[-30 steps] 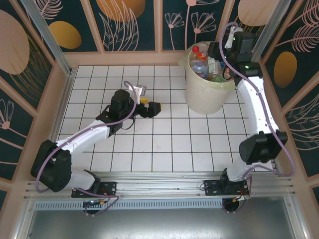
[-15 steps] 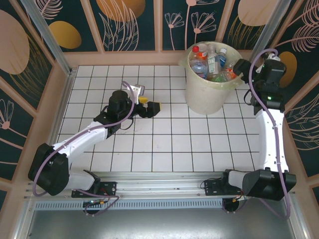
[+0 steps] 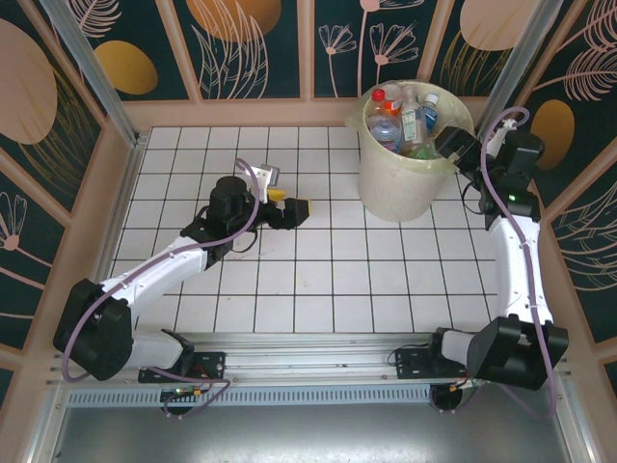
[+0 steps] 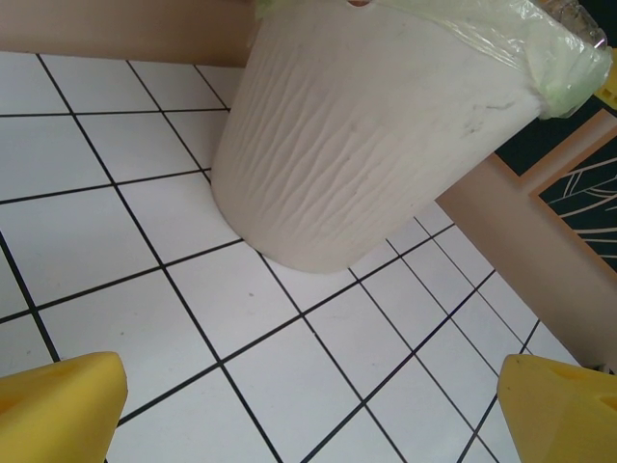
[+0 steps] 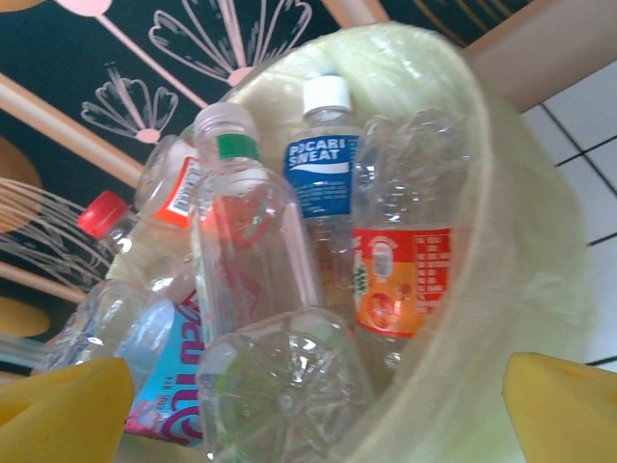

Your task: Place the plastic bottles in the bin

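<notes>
Bottles (image 3: 405,116) of clear plastic stand crowded inside the bin (image 3: 400,188) at the far right of the tiled table (image 3: 328,280); my right gripper (image 5: 313,405) hangs at its rim, fingers (image 5: 561,405) wide and empty; my left gripper (image 4: 308,410), equally wide, faces its wall.

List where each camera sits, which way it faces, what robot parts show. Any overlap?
Top external: above and behind the bases, looking down on the tiled table; both arms show, left gripper mid-table, right gripper at the bin rim.
Left wrist: low over the tiles, facing the bin's outer wall; its yellow fingers in the bottom corners, apart.
Right wrist: at the rim, looking into the bin at the plastic bottles; its yellow fingers likewise.
Shared: all three see the bin; top and right wrist see the bottles.
</notes>
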You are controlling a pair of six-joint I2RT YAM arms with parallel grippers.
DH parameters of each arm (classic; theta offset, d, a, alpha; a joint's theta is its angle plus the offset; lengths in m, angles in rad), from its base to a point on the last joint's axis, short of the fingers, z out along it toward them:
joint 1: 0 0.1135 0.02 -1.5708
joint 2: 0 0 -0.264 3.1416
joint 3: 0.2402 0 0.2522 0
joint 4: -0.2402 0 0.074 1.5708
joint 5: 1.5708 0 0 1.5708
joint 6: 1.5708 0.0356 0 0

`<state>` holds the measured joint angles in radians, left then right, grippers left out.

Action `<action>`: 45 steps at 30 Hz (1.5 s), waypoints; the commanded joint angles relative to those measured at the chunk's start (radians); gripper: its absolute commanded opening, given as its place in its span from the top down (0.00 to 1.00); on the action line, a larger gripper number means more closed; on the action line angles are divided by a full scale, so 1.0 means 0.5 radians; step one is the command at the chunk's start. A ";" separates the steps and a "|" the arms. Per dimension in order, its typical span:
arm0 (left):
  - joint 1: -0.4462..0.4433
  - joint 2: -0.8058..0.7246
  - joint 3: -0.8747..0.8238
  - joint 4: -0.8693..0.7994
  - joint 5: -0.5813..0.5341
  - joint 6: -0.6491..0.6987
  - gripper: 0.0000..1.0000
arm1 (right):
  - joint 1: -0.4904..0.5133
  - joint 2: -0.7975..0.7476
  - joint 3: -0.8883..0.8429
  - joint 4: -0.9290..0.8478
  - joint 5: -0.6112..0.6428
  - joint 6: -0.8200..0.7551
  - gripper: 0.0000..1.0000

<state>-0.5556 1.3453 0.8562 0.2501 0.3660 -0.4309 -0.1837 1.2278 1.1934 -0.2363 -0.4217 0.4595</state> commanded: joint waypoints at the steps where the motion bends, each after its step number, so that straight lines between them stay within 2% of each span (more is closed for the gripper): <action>1: -0.005 -0.038 -0.007 0.066 0.035 -0.019 0.01 | -0.001 0.056 -0.020 0.146 -0.199 0.057 0.01; 5: -0.005 -0.047 -0.015 0.061 0.026 -0.016 0.01 | 0.008 0.093 -0.014 0.145 -0.194 0.057 0.01; 8: -0.006 -0.043 -0.021 0.061 0.026 -0.019 0.01 | 0.018 0.143 -0.015 0.200 -0.309 0.060 0.01; 16: -0.006 -0.054 -0.025 0.047 0.005 -0.016 0.01 | 0.224 0.287 0.052 0.232 -0.329 0.005 0.01; 22: -0.006 -0.073 -0.040 0.028 -0.037 0.001 0.01 | 0.319 0.417 0.109 0.368 -0.354 0.024 0.01; 27: -0.006 -0.084 -0.035 -0.012 -0.088 0.030 0.01 | 0.367 0.540 0.235 0.318 -0.383 -0.062 0.01; 34: -0.006 -0.149 -0.032 -0.069 -0.259 0.086 0.01 | 0.288 0.304 0.114 0.260 -0.026 -0.192 0.01; 41: 0.005 -0.262 -0.024 -0.166 -0.734 0.226 0.01 | 0.168 -0.156 -0.361 0.444 0.248 -0.288 0.01; 45: 0.095 -0.302 -0.070 -0.147 -0.907 0.298 0.01 | 0.165 -0.385 -0.692 0.602 0.478 -0.302 0.01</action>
<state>-0.5400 1.2205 0.8459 0.1776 0.0303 -0.3355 -0.1009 1.0805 0.9340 -0.0200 -0.3046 0.3389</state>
